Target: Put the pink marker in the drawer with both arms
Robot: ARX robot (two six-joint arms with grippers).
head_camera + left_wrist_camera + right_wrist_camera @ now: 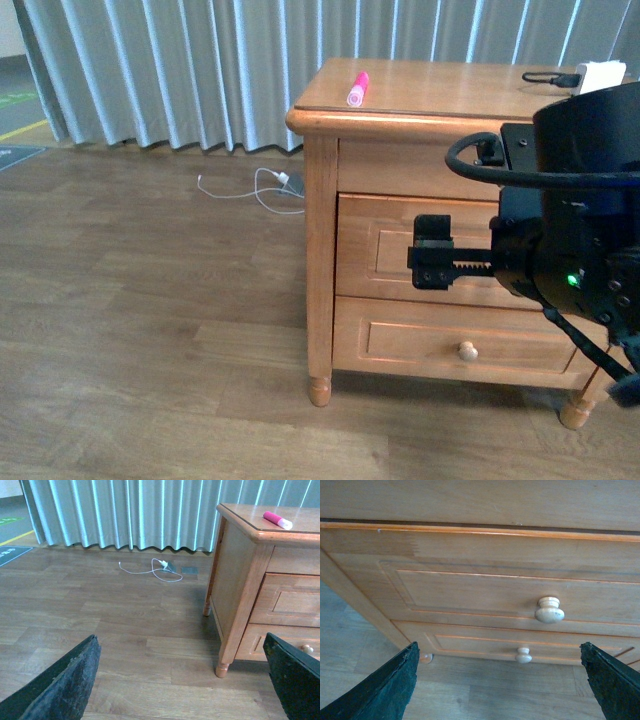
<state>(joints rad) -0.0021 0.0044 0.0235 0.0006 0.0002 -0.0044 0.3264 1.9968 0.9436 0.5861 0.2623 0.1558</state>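
The pink marker [357,88] is lying on top of the cabinet [320,250], near its front left corner, above and well apart from both pincers. The right gripper [498,647] is hanging wide open before the drawer [470,592], facing its knob [549,610] and gripping nothing. The left gripper [180,640] is gaping empty over the floor [125,630] beside the cabinet.
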